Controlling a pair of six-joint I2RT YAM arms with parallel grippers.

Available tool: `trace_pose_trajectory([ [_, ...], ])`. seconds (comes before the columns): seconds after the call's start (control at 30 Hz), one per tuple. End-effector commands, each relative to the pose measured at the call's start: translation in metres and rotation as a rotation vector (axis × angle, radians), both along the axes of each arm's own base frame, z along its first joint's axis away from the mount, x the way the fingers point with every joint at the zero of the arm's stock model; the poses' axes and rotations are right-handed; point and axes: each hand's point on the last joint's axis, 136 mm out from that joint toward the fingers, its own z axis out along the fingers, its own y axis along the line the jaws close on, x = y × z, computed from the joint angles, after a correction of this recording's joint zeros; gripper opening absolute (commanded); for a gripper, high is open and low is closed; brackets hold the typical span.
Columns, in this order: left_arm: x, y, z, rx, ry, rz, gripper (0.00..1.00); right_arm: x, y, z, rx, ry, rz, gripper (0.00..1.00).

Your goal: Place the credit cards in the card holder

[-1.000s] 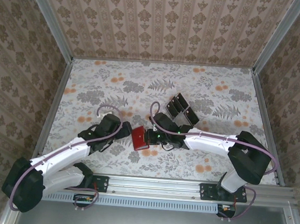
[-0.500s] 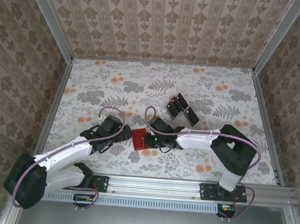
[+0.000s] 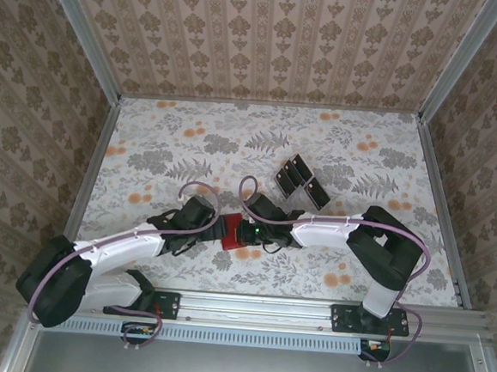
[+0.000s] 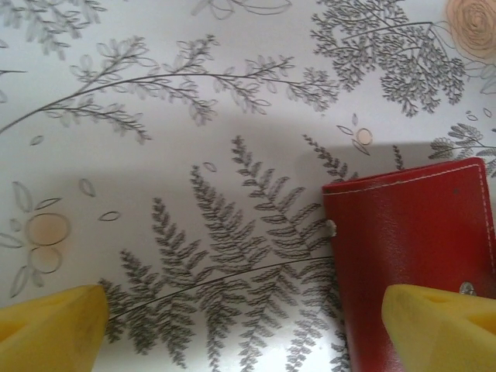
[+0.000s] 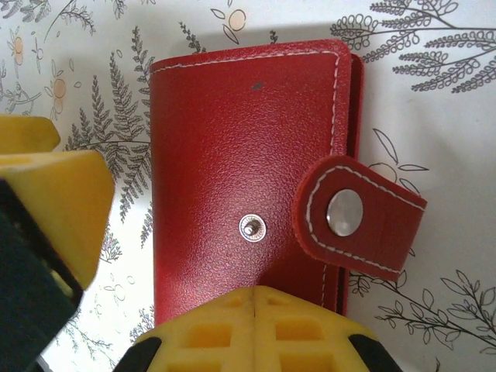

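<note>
The card holder (image 5: pixel 240 155) is red with white stitching and a silver snap. The surface (image 4: pixel 155 116) is white, printed with grey ferns and peach flowers. The credit cards (image 3: pixel 317 191), at one o'clock from the holder, are black.

One red card holder (image 3: pixel 228 234) lies on the table (image 3: pixel 175 129). It carries one snap tab (image 5: pixel 358 217) and one metal stud (image 5: pixel 249 228). At about two o'clock from it sits one cluster of black credit cards (image 3: pixel 316 191). Three dark rectangles can be told apart there; any stacked beneath are too small to count. Two arms (image 3: pixel 123 247) reach in, each with one gripper: left gripper (image 4: pixel 244 333), right gripper (image 5: pixel 256 329).
</note>
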Motion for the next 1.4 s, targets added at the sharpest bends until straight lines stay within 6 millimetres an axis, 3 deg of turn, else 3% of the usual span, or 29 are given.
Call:
trace_pose_trajectory([
  [0.0, 0.011, -0.013, 0.012, -0.017, -0.050, -0.022, 1.00, 0.002, 0.000, -0.006, -0.002, 0.016, -0.013, 0.00],
  [0.4, 0.008, -0.016, -0.006, -0.009, -0.037, -0.019, 1.00, 0.007, -0.001, -0.005, 0.011, 0.021, -0.018, 0.00],
  [0.5, 0.005, -0.011, -0.016, 0.011, -0.019, -0.004, 1.00, 0.008, 0.000, -0.002, 0.018, 0.022, -0.013, 0.00],
  [0.63, -0.002, 0.006, -0.030, 0.071, 0.025, 0.066, 1.00, 0.014, -0.009, 0.017, 0.028, -0.015, -0.039, 0.00],
  [0.8, -0.008, 0.014, -0.041, 0.098, 0.056, 0.100, 1.00, 0.026, -0.031, 0.042, -0.042, -0.101, -0.078, 0.14],
  [0.97, -0.008, 0.014, -0.045, 0.112, 0.060, 0.102, 1.00, 0.034, -0.044, 0.045, -0.180, -0.130, -0.062, 0.29],
  [1.37, -0.012, 0.019, -0.050, 0.119, 0.064, 0.116, 1.00, 0.040, -0.026, 0.037, -0.283, -0.143, 0.027, 0.37],
])
